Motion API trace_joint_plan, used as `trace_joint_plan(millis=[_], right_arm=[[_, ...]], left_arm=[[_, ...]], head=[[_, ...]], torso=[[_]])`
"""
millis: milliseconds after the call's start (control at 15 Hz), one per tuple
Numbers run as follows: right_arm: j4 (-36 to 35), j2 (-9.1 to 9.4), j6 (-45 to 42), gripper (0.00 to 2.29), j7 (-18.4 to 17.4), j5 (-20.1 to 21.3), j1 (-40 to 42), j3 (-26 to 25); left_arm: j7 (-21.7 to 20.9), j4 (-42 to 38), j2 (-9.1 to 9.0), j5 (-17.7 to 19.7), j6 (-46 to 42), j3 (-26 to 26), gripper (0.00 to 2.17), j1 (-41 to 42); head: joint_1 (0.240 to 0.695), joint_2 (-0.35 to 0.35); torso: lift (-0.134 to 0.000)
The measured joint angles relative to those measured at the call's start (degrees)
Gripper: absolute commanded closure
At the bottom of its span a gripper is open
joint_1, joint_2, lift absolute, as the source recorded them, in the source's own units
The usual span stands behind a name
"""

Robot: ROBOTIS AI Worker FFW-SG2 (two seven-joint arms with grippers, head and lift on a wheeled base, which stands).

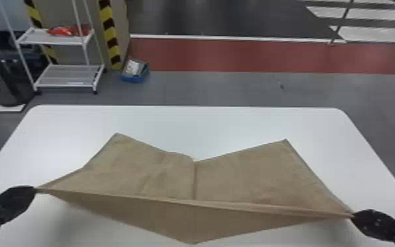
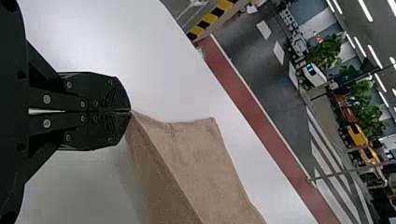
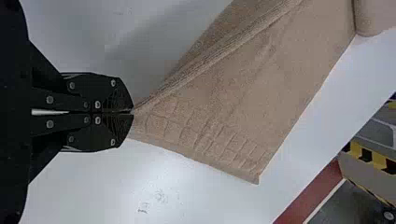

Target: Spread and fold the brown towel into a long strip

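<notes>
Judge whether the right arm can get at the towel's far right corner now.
Probably not yet: the right pincer is shut on the brown towel, at its near right end, and would have to let go first; otherwise nothing covers that far corner.

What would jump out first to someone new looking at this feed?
Probably the brown towel, stretched across the white table between the left gripper and right gripper, its near edge raised. Next, the yellow-and-black striped post beyond the table's far left, beside a white shelf rack.
</notes>
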Motion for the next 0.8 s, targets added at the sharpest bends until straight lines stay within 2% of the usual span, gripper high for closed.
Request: trace_joint_plan(millis=[200, 333, 400, 467, 800], right_arm=[[-3.50, 0.43, 0.08, 1.90, 2.21, -9.65, -0.03, -4.95], [-5.42, 1.29, 0.23, 1.90, 3.26, -16.32, -0.54, -6.62], [-6.29, 1.74, 0.39, 1.90, 4.64, -18.30, -0.67, -6.80], [-7.28, 2.30, 0.47, 1.90, 6.17, -19.46, -0.72, -6.82], [-9.28, 3.18, 0.35, 1.90, 6.31, -18.78, 0.67, -6.38]], left_arm=[[-0.43, -3.90, 0.00, 1.44, 1.34, 1.65, 1.91, 0.12], [-0.61, -6.79, 0.00, 1.64, 4.61, 1.82, 1.91, 0.09], [-1.20, -8.16, 0.00, 1.72, 6.66, 2.08, 1.91, 0.08], [-2.17, -9.50, 0.00, 2.12, 8.54, 2.93, 1.91, 0.14], [-6.91, -12.31, 0.00, 3.62, 13.94, 9.58, 1.91, 1.11]], head=[[0.695, -0.042], [0.695, -0.024], [0.695, -0.010], [0.695, 0.033], [0.695, 0.119]], torso=[[-0.112], [-0.112], [-0.112], [-0.112], [-0.112]])
